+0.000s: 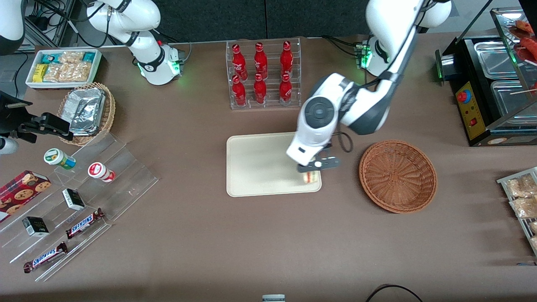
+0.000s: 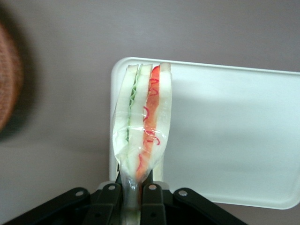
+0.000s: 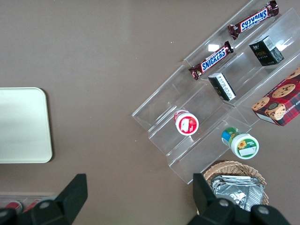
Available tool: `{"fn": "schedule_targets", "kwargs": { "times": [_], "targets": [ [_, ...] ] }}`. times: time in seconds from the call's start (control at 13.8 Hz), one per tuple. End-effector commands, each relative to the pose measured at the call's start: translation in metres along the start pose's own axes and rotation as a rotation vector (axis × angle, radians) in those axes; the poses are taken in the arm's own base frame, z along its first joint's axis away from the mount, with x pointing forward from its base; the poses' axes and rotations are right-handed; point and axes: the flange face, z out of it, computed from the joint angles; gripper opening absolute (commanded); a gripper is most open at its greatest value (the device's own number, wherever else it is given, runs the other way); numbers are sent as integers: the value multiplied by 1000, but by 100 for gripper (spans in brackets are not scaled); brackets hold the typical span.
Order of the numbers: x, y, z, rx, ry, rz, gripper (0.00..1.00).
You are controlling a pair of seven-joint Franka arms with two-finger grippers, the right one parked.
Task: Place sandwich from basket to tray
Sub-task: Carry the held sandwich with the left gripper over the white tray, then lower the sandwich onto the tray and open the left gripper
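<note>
The sandwich (image 2: 143,126) clamped between the black fingers (image 2: 108,201) of the gripper (image 1: 315,167) shows pale white bread with a green stripe and a red-orange stripe along its cut edge, under a clear glossy wrap; the tray (image 1: 256,165) beneath the fingers is plain cream-beige; the basket (image 1: 397,176) beside the fingers is reddish-brown woven wicker; the counter (image 1: 218,239) is a flat dull brown; near the tray stand red bottles (image 1: 261,73) with white lettering.

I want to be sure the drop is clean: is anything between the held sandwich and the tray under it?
Nothing visible. The gripper is shut on the sandwich, which hangs over the tray at the corner nearest the basket. The tray surface below shows bare.
</note>
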Motion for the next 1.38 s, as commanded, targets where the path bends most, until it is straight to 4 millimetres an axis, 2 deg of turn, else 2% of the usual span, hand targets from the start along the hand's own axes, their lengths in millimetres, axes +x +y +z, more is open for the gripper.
{"fn": "schedule_targets", "kwargs": {
  "times": [0.0,0.22,0.58,1.09,1.16,1.23,1.31],
  "targets": [
    [-9,44,12,-20,17,20,0],
    [-24,71,38,-32,41,34,0],
    [-30,86,85,-16,25,68,0],
    [-27,89,105,-38,21,61,2],
    [-27,90,105,-52,6,51,50],
    [-28,90,104,-59,-2,58,83],
    [-28,90,103,-61,-1,62,100]
  ]
}}
